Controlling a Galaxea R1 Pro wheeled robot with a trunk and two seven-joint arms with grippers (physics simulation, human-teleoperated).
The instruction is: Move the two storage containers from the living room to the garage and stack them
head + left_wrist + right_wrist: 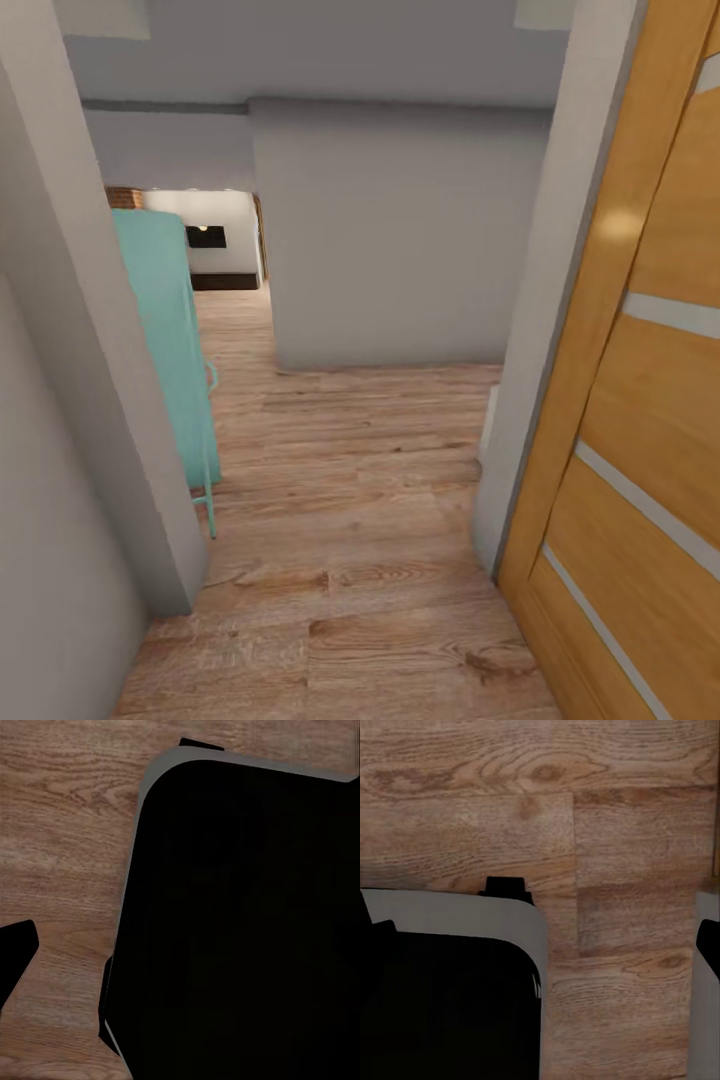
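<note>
The two storage containers are out of view, and so is the garage with its floor. I stand in a doorway over light wood planks, looking into a hallway. In the left wrist view one dark fingertip of my left gripper sits at the picture's edge. The gripper hangs over my black base. My right gripper has its fingertips far apart, open, with nothing between them and only planks and my base beneath.
A grey wall corner stands close on the left and an open wooden door close on the right. A teal piece of furniture lines the left side. A grey wall blocks straight ahead. The planks run on left of it toward a lit room.
</note>
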